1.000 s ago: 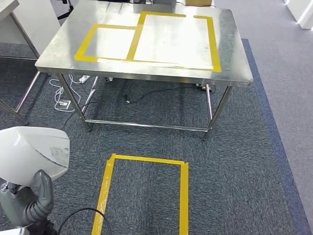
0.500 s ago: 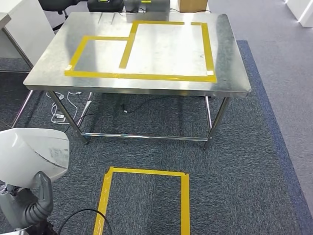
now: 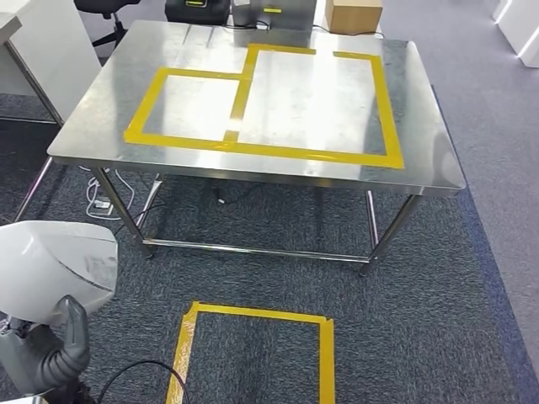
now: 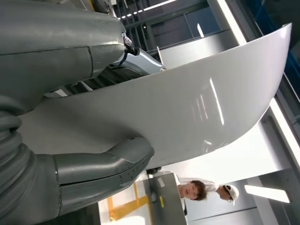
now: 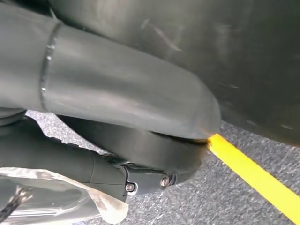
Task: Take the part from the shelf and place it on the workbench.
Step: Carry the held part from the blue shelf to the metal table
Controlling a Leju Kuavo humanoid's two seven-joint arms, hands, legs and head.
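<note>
1. The part (image 3: 54,269), a curved white panel, sits low at the robot's left side, off the table (image 3: 95,135) and well short of it; in the head view the left hand (image 3: 50,358) is under the panel with its thumb up against the lower face, and the left wrist view shows the thumb (image 4: 106,164) and the fingers (image 4: 63,51) clamping the panel between them
2. The right hand (image 5: 116,122) has its fingers curled in beneath a dark curved surface, not the panel; whether it truly bears on that surface I cannot tell
3. Slip risk: the panel is broad, smooth and glossy, and the grip takes it near one edge, so walking sway could lever it out of the fingers or let it rotate downward
4. Collision risk: the panel's free end projects beyond the left hand, so in closing on the table it could strike the steel edge before being lifted above it
5. Snag risk: a black cable (image 3: 136,374) curls out from the robot itself and moves along with it
6. Placement risk: the yellow tape outlines (image 3: 387,109) mark the target zones; a curved panel set down off-centre may rock or slide on the polished top toward an edge
7. People (image 4: 192,190) stand beyond the table, some distance away
</note>
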